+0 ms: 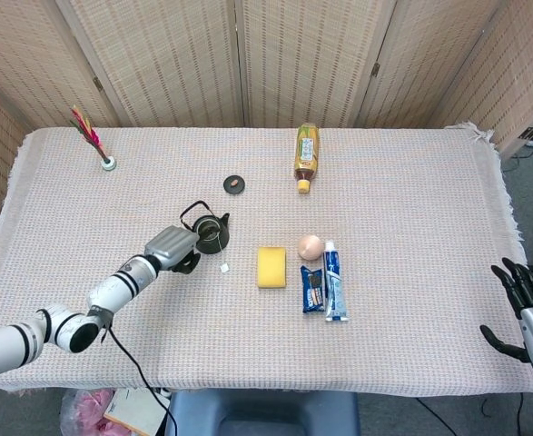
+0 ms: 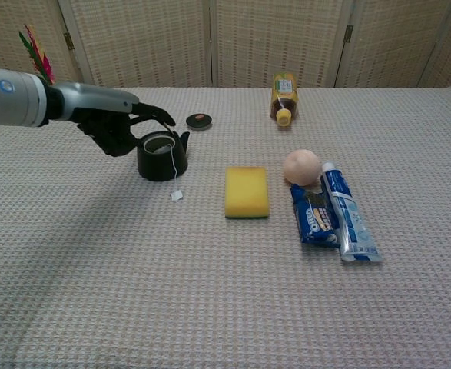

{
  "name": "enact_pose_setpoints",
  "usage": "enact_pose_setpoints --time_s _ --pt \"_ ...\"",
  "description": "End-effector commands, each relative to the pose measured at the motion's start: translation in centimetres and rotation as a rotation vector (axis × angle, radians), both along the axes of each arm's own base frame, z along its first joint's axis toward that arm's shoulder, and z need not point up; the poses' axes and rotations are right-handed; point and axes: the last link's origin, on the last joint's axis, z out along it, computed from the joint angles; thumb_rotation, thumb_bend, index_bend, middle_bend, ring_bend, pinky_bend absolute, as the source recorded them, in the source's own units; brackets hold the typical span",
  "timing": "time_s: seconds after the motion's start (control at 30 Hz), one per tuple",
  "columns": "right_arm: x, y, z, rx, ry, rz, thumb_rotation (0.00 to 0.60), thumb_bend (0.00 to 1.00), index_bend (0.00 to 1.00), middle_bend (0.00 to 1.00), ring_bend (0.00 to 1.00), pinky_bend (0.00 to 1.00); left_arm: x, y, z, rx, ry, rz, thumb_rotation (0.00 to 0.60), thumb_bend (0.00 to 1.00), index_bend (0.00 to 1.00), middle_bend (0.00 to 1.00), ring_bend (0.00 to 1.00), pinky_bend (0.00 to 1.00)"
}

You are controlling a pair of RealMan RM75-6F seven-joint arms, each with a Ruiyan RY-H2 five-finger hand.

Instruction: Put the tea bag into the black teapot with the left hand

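The black teapot stands lidless, left of the table's middle. The tea bag lies inside it; its string runs over the rim down to the small white tag on the cloth. My left hand hovers just left of the pot with its fingers apart, one reaching over the opening, and it holds nothing. My right hand hangs off the table's right edge, fingers spread and empty; only the head view shows it.
The teapot's lid lies behind the pot. A yellow sponge, an egg, a toothpaste tube and a blue packet lie to the right. A tea bottle lies at the back, a shuttlecock at the far left.
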Motion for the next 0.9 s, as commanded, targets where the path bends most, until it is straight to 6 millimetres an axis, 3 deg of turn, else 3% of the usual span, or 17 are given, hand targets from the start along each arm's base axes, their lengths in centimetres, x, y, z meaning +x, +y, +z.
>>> enact_pose_setpoints --time_s 0.03,0.27,0.4,0.6,0.77,0.83,0.9 --pt "0.1 0.3 0.1 -0.004 -0.001 0.008 0.600 0.19 0.00 0.00 0.00 0.00 -0.4 -3.2 4.7 0.110 -0.028 -0.067 0.600 0.63 0.00 1.00 1.00 1.00" --pt "0.3 0.7 0.0 0.006 0.003 0.023 0.600 0.19 0.00 0.00 0.00 0.00 -3.8 -8.7 10.2 0.305 -0.031 -0.058 0.600 0.61 0.00 1.00 1.00 1.00" --pt "0.3 0.5 -0.3 0.023 0.007 0.026 0.600 0.19 0.00 0.00 0.00 0.00 -5.8 -11.2 11.2 0.436 0.006 -0.017 0.600 0.61 0.00 1.00 0.99 1.00" --pt "0.4 0.5 -0.7 0.043 0.013 0.029 0.600 0.19 0.00 0.00 0.00 0.00 -8.6 -14.4 11.4 0.646 -0.005 -0.001 0.600 0.57 0.00 0.96 0.87 1.00" --pt "0.5 0.4 -1.0 0.061 0.019 0.032 0.600 0.19 0.00 0.00 0.00 0.00 -11.0 -17.2 10.0 0.641 -0.033 0.058 0.600 0.41 0.00 0.74 0.62 0.85" --pt "0.5 0.4 -1.1 0.064 0.021 0.035 0.600 0.19 0.00 0.00 0.00 0.00 -11.6 -17.9 9.6 0.617 -0.045 0.077 0.600 0.35 0.00 0.57 0.46 0.72" --pt "0.5 0.4 -1.2 0.067 0.023 0.035 0.600 0.19 0.00 0.00 0.00 0.00 -12.2 -18.6 9.3 0.584 -0.056 0.087 0.600 0.29 0.00 0.30 0.22 0.51"
